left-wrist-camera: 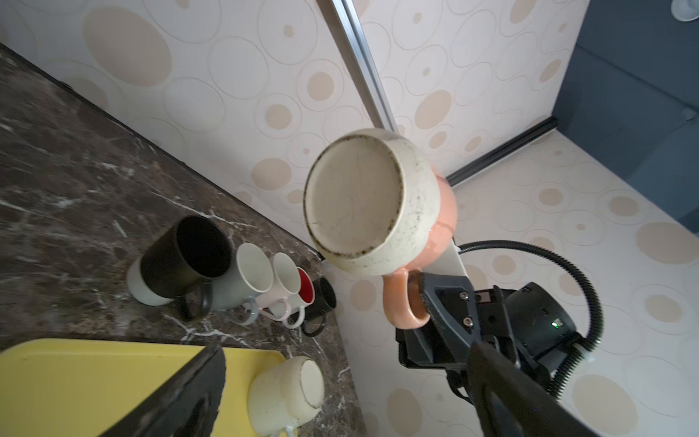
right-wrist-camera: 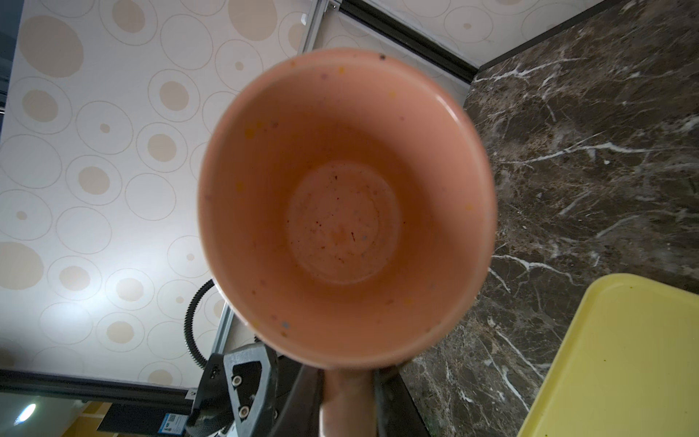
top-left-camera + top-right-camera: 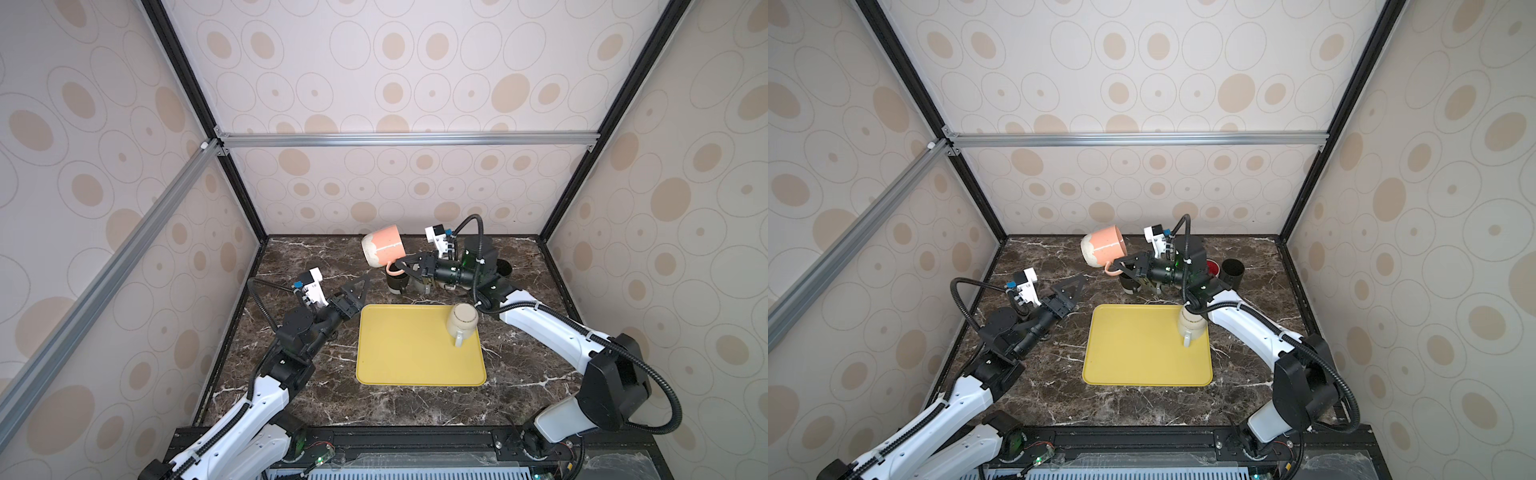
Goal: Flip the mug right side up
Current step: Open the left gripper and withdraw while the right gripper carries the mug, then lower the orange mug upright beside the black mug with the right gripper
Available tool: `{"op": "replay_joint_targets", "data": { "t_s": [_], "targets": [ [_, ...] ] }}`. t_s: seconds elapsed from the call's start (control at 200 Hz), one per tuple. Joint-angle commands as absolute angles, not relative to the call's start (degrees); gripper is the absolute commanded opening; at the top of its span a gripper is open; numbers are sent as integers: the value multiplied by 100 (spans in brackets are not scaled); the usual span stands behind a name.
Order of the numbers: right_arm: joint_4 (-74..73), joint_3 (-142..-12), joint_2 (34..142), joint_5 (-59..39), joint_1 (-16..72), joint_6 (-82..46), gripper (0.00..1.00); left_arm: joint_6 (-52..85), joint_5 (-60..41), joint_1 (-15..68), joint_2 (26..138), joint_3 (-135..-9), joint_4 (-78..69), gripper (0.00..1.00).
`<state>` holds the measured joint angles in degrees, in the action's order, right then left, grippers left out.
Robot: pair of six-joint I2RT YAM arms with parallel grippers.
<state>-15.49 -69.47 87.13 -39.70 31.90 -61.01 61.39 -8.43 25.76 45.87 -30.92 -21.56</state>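
Observation:
The mug (image 3: 384, 249) (image 3: 1104, 248) is salmon pink with a cream speckled base. It hangs in the air over the back of the table, tipped onto its side. My right gripper (image 3: 398, 266) (image 3: 1119, 266) (image 2: 350, 393) is shut on its handle. In the right wrist view the mug's mouth (image 2: 346, 212) faces the camera. The left wrist view shows its base (image 1: 355, 200). My left gripper (image 3: 354, 296) (image 3: 1068, 291) (image 1: 340, 397) stands open and empty, left of the mug and lower, by the tray's far left corner.
A yellow tray (image 3: 407, 357) (image 3: 1138, 353) lies mid-table with a cream mug (image 3: 461, 320) (image 1: 287, 393) upside down at its far right corner. Several upright mugs (image 1: 185, 261) stand in a row along the back, under and behind the right arm.

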Motion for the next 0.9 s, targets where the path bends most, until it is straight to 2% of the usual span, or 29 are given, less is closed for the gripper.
{"op": "replay_joint_targets", "data": {
  "t_s": [0.0, 0.19, 0.415, 0.575, 0.89],
  "targets": [
    [-1256, -7535, 8663, -3587, 3181, -5492, 0, 5442, -273, 2428, 4330, -3550, -1031, 100],
    [583, -8398, 8908, -2469, 3321, -4377, 0, 5194, -184, 2211, 4394, -3952, -303, 100],
    [1996, -9665, 9597, -1078, 3761, -3569, 0, 5105, -328, 2055, 4420, -3979, -381, 100],
    [2594, -10557, 10170, 156, 4171, -3008, 0, 5164, -495, 1956, 4504, -3922, -558, 100],
    [2876, -11691, 11224, 1477, 4693, -2691, 0, 5186, -578, 1864, 4415, -3789, -633, 100]
  ]
}}
